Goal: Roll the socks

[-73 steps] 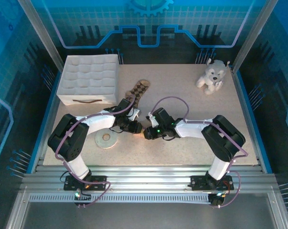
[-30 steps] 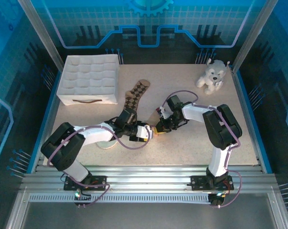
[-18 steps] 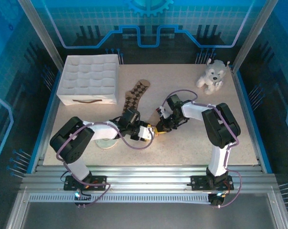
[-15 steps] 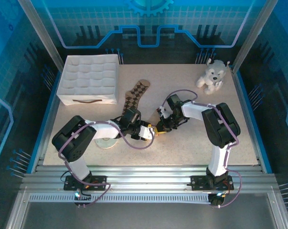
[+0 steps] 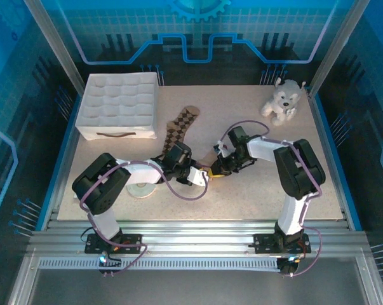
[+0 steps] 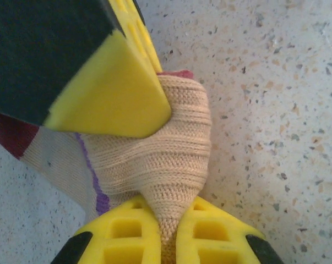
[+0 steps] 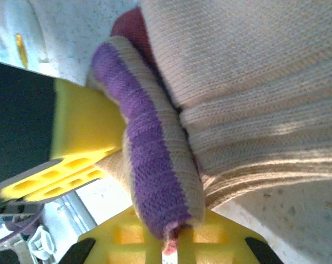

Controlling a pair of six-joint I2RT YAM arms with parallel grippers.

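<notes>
Well, both my grippers meet on the tan sock (image 6: 177, 154), which sits on the speckled table (image 5: 267, 187) to the right of the white quilted box (image 5: 118, 105) and nearer to my bases than it.

My left gripper (image 6: 166, 239) is pressed tight on the sock. A narrow tongue of ribbed tan knit is squeezed between its two yellow fingers (image 6: 127, 242), with almost no gap around the cloth. Above that pinch the sock bulges into a thick folded wad. A thin purple line runs down one side of the wad, and a dark red patch (image 6: 9, 135) shows at its edge. A yellow pad (image 6: 110, 93) of my other gripper lies against the top of the wad.

My right gripper (image 7: 166, 239) is likewise clamped on the same sock, nipping a rolled fold that carries a broad purple band (image 7: 154, 159). The tan body of the sock spreads above that fold, and a bit of dark red peeks out past it.

From above, the two gripper tips sit nose to nose with the bunched sock between them.

The argyle sock (image 5: 181, 124) lies flat just to the right of the box, apart from both grippers. A pale ring (image 5: 140, 189) lies on the near side of the box, under my left arm. A grey-white plush dog (image 5: 281, 101) sits well off to the box's right.
</notes>
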